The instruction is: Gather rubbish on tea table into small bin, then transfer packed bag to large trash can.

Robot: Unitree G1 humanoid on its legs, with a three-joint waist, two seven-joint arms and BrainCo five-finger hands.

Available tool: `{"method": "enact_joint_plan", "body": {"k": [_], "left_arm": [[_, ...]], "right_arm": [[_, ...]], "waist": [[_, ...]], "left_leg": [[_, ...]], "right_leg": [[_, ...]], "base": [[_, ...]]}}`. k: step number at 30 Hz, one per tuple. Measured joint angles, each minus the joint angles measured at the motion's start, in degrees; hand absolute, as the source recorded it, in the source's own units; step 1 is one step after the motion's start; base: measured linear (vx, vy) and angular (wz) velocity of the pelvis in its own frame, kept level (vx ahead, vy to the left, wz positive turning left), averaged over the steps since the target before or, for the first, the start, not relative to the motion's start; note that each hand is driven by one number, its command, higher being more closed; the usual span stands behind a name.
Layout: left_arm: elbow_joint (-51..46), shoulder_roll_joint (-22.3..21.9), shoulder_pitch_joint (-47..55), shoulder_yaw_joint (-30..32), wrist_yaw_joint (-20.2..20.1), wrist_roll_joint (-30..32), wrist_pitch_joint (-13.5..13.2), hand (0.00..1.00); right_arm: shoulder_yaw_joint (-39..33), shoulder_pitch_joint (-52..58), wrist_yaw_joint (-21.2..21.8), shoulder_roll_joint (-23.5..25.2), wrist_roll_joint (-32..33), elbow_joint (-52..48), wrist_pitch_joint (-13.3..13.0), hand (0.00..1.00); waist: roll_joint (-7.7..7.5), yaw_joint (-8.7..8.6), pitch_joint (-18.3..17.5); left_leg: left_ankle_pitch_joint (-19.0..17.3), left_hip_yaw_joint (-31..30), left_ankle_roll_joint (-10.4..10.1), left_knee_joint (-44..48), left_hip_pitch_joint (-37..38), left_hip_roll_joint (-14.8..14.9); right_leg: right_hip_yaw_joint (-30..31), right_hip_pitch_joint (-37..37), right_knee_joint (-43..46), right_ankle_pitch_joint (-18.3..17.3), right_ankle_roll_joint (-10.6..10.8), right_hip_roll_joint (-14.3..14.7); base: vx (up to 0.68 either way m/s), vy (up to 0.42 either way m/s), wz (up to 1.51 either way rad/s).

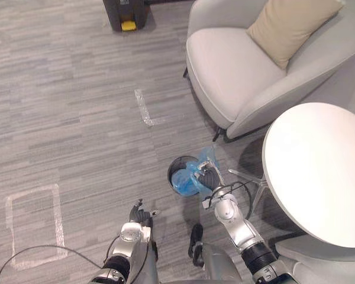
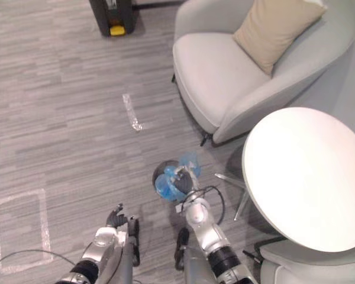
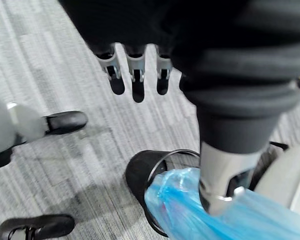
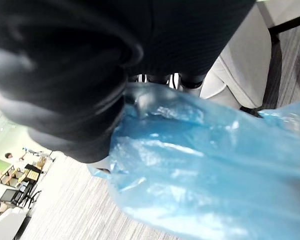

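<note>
- Where the right hand (image 1: 208, 176) meets the blue bag (image 1: 183, 183) in the small bin (image 1: 173, 168) beneath it, its grasp is closed on the bag's top.
- The left hand (image 1: 141, 216) hangs released, well apart.

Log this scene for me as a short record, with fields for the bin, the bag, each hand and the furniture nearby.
bin: black, on the floor by the table
bag: blue, in the bin, top bunched above it
right hand: curled on the bag's top
left hand: open, holding nothing
table: white, round
armchair: grey, with a beige cushion
</note>
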Motion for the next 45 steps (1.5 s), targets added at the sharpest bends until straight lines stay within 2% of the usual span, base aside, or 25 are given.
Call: {"method": "enact_joint_plan", "body": {"k": [5, 8, 11, 16, 27, 37, 44, 45], "left_arm": [[-14.0, 2.6, 2.6, -5.3, -1.5, 0.0, -0.5, 0.0], [-20.9, 6.0, 2.6, -8.9, -3.6, 0.3, -2.8, 0.0], [-23.6, 7.9, 2.1, -11.6, -5.1, 0.5, -4.3, 0.0], [-25.5, 8.6, 2.1, -15.7, -6.8, 1.1, -4.7, 0.0], [-27.0, 9.5, -2.5, -22.2, -7.5, 2.3, -4.7, 0.0], [-26.5, 9.3, -4.6, -23.8, -4.5, 9.2, -4.8, 0.0], [-23.3, 7.1, -5.1, -25.4, -2.0, 11.8, -4.9, 0.0], [-23.0, 6.4, -5.2, -25.5, -1.4, 12.3, -4.9, 1.0]], "right_arm": [[0.6, 1.2, 3.0, -2.7, 3.8, -2.0, -1.1, 1.0], [3.4, 1.4, 5.8, -7.2, 7.1, -6.4, -2.6, 1.0], [4.7, 1.5, 7.5, -10.3, 9.6, -10.2, -3.8, 1.0], [5.9, 0.9, 10.2, -12.1, 14.7, -14.2, -4.2, 1.0], [11.6, -5.1, 11.4, -13.9, 20.1, -18.6, -4.2, 1.0], [14.6, -7.3, 11.9, -13.5, 25.2, -20.5, -4.1, 1.0], [16.7, -7.7, 11.9, -11.3, 29.9, -20.5, -2.7, 1.0], [16.9, -7.8, 11.7, -11.0, 31.4, -20.5, -2.6, 1.0]], "waist": [[1.63, -0.13, -3.1], [2.23, -0.2, -3.9], [2.33, -1.07, -5.6], [2.23, -2.09, -6.5], [2.08, -3.39, -7.3], [1.79, -3.7, -7.8], [1.31, -3.68, -8.4], [1.3, -3.66, -8.4]], "left_leg": [[1.7, 0.3, 0.1, -4.4, 3.4, -0.7], [2.0, 1.4, 0.3, -6.6, 6.6, -0.8], [2.0, 1.6, 0.3, -7.6, 7.6, -0.9], [2.1, 2.8, 0.4, -8.5, 9.4, -1.0], [2.1, 4.2, 0.4, -9.1, 12.0, -0.7], [1.9, 4.8, 0.1, -9.1, 12.4, -0.7], [1.9, 4.8, 0.0, -9.1, 12.4, -0.7], [1.9, 4.8, 0.0, -9.1, 12.4, -0.8]], "right_leg": [[0.3, 2.6, -3.0, 1.2, 0.5, 0.0], [1.6, 4.6, -4.4, 1.8, 0.8, 0.1], [2.1, 5.5, -5.9, 2.3, 1.0, 0.1], [3.3, 7.0, -7.6, 3.4, 0.9, 0.6], [6.5, 9.5, -11.7, 6.3, 0.6, 1.7], [7.9, 10.2, -14.1, 8.1, 0.6, 1.7], [8.0, 10.2, -14.6, 8.6, 0.7, 1.7], [8.0, 10.2, -14.6, 8.6, 0.7, 1.7]], "base": [[0.01, 0.017, -0.02], [0.01, 0.028, -0.17], [0.02, 0.026, -0.12], [0.05, 0.012, -0.13], [0.0, 0.002, -0.16], [-0.01, 0.009, -0.07], [0.0, 0.0, 0.0], [0.0, 0.0, 0.0]]}}
